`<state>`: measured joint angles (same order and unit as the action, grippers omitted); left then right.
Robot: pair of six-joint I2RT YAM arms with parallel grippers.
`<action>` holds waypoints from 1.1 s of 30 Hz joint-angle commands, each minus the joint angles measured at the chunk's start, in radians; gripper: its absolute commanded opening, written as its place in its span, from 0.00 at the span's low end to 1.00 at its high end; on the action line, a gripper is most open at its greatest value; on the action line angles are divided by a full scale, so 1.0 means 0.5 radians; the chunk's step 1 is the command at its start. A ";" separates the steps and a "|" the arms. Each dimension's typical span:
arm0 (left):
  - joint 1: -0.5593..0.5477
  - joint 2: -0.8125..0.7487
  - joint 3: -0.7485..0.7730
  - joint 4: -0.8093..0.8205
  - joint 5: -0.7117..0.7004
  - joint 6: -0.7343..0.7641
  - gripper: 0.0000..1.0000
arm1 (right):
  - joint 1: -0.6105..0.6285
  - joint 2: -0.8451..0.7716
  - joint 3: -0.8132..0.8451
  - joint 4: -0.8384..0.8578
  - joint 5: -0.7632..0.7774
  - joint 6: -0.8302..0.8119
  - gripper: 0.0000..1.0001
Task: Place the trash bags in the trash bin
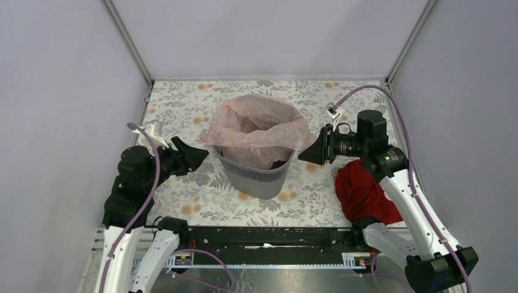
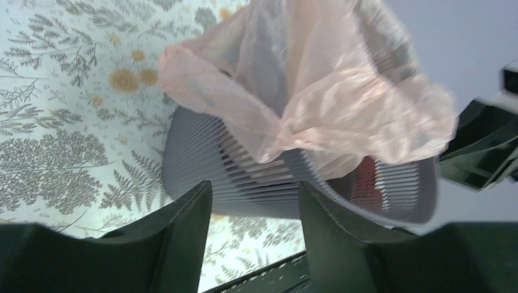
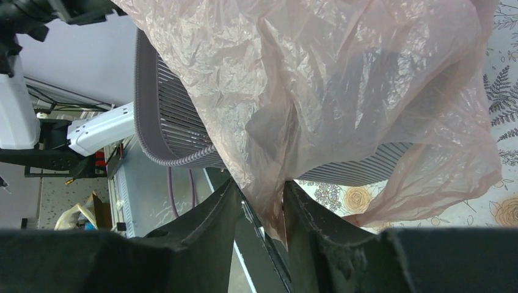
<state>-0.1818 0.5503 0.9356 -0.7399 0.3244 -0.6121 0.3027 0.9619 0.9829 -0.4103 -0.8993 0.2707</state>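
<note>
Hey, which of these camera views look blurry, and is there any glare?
Top view: sharp, even light, no glare. Left wrist: the bag and bin look slightly soft, the fingers blurred. Right wrist: bag film crisp, fingers dark and soft.

White-black arms (image 1: 403, 183), purple cables (image 1: 400, 116)

Left end effector (image 2: 253, 210) open, right end effector (image 3: 261, 204) part open — film between fingers

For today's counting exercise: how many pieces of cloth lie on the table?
1: the red cloth lies on the table's right side, beside the right arm. Another could be hidden inside the bin.
</note>
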 commanded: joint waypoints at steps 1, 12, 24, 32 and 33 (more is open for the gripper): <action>0.005 -0.063 0.163 -0.004 -0.188 -0.073 0.64 | 0.004 -0.014 0.080 -0.016 0.022 -0.041 0.41; 0.005 0.137 0.190 0.298 -0.135 -0.199 0.56 | 0.005 -0.039 0.099 -0.023 0.045 -0.046 0.41; 0.005 0.173 0.073 0.393 0.035 -0.224 0.47 | 0.005 -0.026 0.107 -0.030 0.049 -0.063 0.40; 0.005 0.187 0.059 0.359 0.086 -0.189 0.19 | 0.002 -0.012 0.120 -0.028 0.043 -0.060 0.40; 0.005 0.176 0.059 0.360 0.088 -0.179 0.15 | 0.004 -0.012 0.120 -0.030 0.044 -0.060 0.40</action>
<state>-0.1818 0.6453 0.9676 -0.6029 0.3435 -0.7223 0.3027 0.9558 1.0012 -0.4347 -0.8757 0.2531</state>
